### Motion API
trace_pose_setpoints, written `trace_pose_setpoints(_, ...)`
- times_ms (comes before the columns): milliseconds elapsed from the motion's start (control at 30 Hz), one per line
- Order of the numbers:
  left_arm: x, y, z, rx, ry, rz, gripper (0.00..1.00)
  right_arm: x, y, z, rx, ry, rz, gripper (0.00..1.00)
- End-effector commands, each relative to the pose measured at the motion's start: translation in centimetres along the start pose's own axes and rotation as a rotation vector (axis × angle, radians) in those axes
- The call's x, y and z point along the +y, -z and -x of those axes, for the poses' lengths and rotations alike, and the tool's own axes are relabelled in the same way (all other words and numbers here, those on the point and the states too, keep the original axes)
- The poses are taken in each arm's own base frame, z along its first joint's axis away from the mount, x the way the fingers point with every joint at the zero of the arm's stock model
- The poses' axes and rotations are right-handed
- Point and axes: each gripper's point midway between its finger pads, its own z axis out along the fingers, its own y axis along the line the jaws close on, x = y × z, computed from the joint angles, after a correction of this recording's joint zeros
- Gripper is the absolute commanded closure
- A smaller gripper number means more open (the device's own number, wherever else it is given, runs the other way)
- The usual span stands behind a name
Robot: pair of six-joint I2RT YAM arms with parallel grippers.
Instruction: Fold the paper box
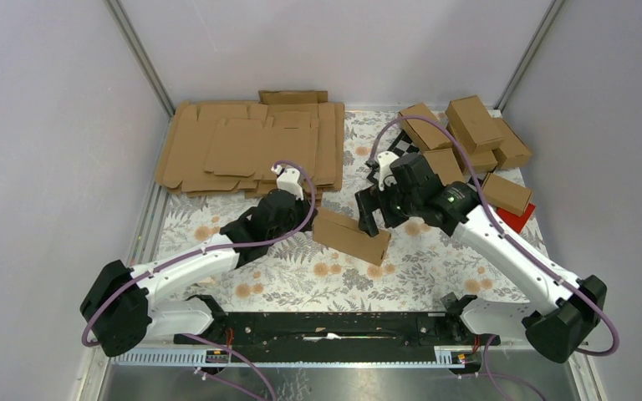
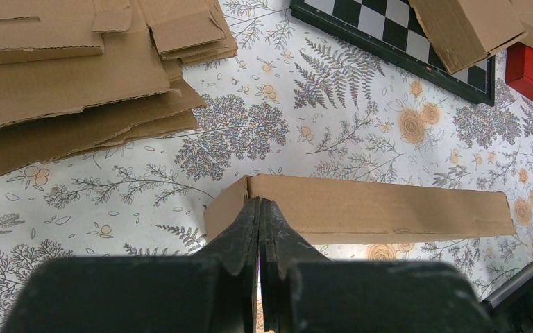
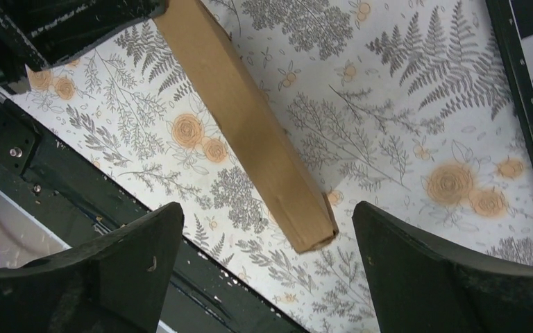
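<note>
Paper box (image 1: 351, 236): plain brown carton, slim closed brick form, creased edges crisp. It lies mid-way on the floral surface (image 1: 301, 280), long axis 10-to-4 o'clock in the top view. Left tool (image 2: 259, 206): fingers pressed together, apparently pinching the carton's 10 o'clock corner; nearer arm. Right tool (image 3: 267, 215): spread wide, empty, poised over the 4 o'clock end.

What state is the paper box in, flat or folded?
Folded: the paper box lies as a long brick-shaped carton on the table; whether both ends are closed, cannot tell.
</note>
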Motion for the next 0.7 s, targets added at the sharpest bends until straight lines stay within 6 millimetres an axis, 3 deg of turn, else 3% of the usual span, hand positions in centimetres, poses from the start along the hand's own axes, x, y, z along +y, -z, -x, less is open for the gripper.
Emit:
trace_pose_setpoints(0, 0.9, 0.4, -1.7, 0.050, -0.034, 0.017, 1.00, 1.1, -1.9, 2.1, -0.038, 0.061, 0.066, 0.00)
trace_pose_setpoints(200, 1.0, 0.5, -1.8, 0.052, -0.040, 0.014, 1.00, 1.8, -5.7, 1.9, 0.043, 0.044, 0.117, 0.00)
trace_pose_setpoints(433, 1.0, 0.5, -1.8, 0.048, -0.038, 0.014, 1.00, 1.7, -9.5, -0.5, 0.144, 0.119, 0.112, 0.00)
trace_pose_setpoints(667, 1.0, 0.6, -1.6, 0.044, -0.042, 0.017, 1.00, 1.4, -10.6, -2.3, 0.199, 0.129, 0.112, 0.26)
